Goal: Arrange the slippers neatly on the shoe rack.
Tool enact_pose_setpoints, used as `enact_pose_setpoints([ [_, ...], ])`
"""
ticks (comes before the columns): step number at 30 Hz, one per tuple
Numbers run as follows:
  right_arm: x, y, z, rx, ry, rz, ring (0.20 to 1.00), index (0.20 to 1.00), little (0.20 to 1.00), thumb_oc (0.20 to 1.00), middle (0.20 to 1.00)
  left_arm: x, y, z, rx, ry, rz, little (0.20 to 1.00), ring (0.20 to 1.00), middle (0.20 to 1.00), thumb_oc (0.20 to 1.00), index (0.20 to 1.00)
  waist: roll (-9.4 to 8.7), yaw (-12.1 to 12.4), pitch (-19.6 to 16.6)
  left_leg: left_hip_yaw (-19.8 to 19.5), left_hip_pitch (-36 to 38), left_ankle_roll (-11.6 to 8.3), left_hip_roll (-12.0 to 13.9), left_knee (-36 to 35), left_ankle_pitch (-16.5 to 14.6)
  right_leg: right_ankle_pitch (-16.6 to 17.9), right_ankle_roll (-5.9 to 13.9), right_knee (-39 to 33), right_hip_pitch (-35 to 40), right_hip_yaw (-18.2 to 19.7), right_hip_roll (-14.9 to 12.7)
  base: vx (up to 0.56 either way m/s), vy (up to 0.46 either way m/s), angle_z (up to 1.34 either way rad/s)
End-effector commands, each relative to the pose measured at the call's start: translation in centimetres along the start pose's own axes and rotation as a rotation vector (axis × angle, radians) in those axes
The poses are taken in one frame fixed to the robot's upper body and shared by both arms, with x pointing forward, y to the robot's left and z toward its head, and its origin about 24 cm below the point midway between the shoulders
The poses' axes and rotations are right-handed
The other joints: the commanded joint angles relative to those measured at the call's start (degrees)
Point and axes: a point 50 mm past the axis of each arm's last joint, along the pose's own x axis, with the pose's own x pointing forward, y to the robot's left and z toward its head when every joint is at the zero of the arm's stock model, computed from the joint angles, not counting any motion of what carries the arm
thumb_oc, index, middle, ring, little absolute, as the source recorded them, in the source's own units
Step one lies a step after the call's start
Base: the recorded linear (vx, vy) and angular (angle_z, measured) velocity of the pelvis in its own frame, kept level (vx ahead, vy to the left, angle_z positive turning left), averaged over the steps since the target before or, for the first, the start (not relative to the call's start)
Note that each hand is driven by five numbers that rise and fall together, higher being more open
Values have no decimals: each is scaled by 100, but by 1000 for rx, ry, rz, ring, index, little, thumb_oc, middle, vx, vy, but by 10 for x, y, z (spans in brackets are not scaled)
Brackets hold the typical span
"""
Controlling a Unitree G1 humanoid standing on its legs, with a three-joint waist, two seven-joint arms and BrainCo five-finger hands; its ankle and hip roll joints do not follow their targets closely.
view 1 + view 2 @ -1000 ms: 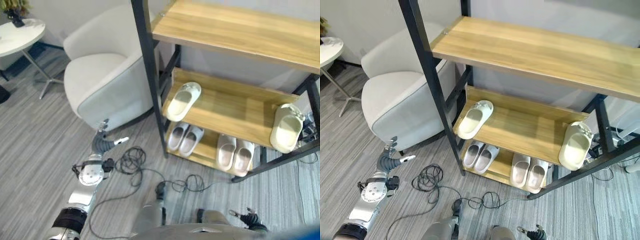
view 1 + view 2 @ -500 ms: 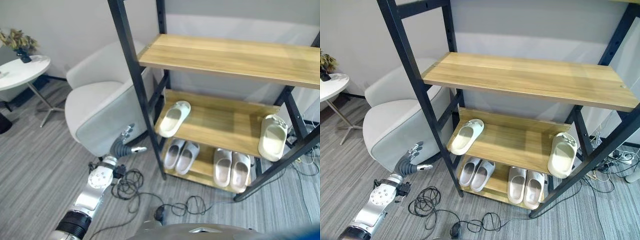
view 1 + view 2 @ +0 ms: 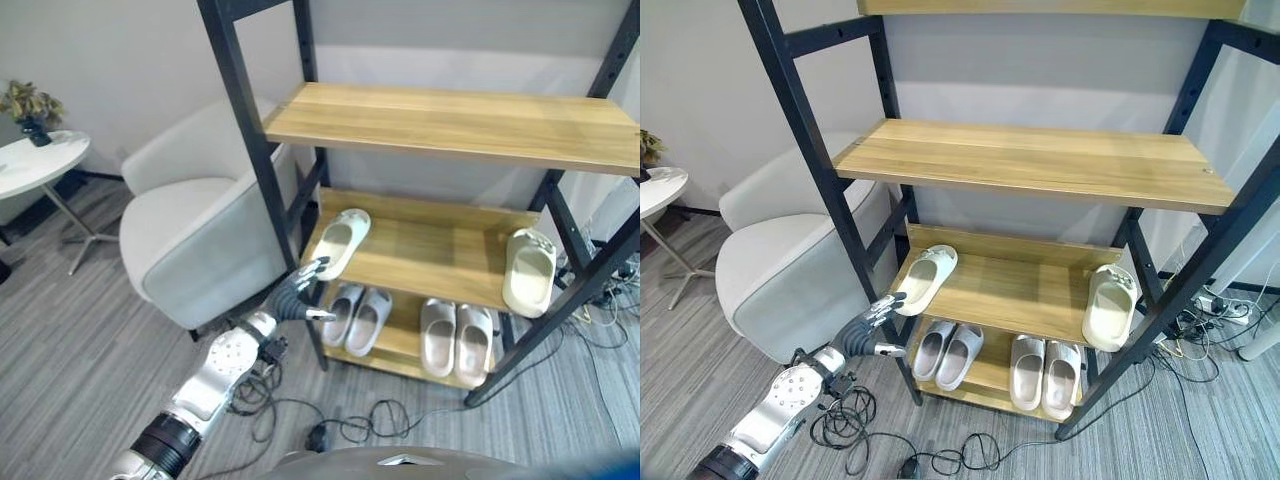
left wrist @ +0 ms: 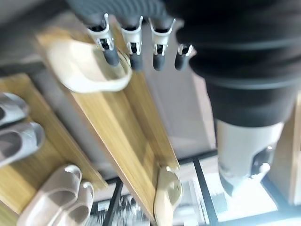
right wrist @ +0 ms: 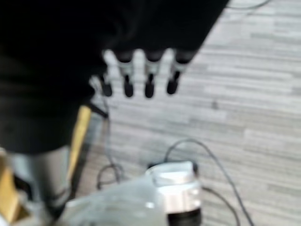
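Robot hand on the left (image 3: 296, 297), fingers relaxed and empty, hovers just left of the wooden, black-framed shoe rack (image 3: 450, 125). Up and right, the cream foam slipper (image 3: 338, 237) lies on the middle shelf, angled far-right; its mate (image 3: 527, 270) sits far right.

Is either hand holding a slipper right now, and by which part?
No. The left hand is open near the cream slipper; the right hand hangs open, empty.

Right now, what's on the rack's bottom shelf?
Two pairs of slippers: a grey pair at left, a beige pair at right. The middle shelf hides the back of the bottom shelf.
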Motion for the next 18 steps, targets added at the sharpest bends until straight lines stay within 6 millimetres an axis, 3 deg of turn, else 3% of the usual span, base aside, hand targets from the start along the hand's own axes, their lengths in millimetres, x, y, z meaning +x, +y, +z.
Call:
enact_pose_setpoints([
  [1,0,4,7,-30,-30,18,1000,1000,1000,1000,1000,21,-1,47,75,-199,-78,1000,1000,1000,1000,1000,-12,-128,-14,69,-108,39,-93,908,-1209,-67,31,497,-411,-170,51,0,0,0],
  [7,0,4,9,-22,-37,17,1000,1000,1000,1000,1000,37,-27,52,152,-217,-195,1000,1000,1000,1000,1000,72,-277,-4,149,-59,56,-84,816,-1210,-63,54,513,-455,-102,43,-18,2,-1],
  [13,1,-1,14,-15,-52,-18,1000,1000,1000,1000,1000,65,-41,46,219,-190,-123,1000,1000,1000,1000,1000,222,-501,75,252,-30,77,-74,649,-1139,-52,64,531,-574,24,32,-25,20,-9],
  [18,1,-5,12,-2,-60,-59,1000,1000,1000,1000,1000,83,-37,50,283,-197,0,1000,1000,1000,1000,1000,287,-628,96,331,14,80,-71,518,-1102,-14,89,494,-609,103,23,-1,8,-13],
])
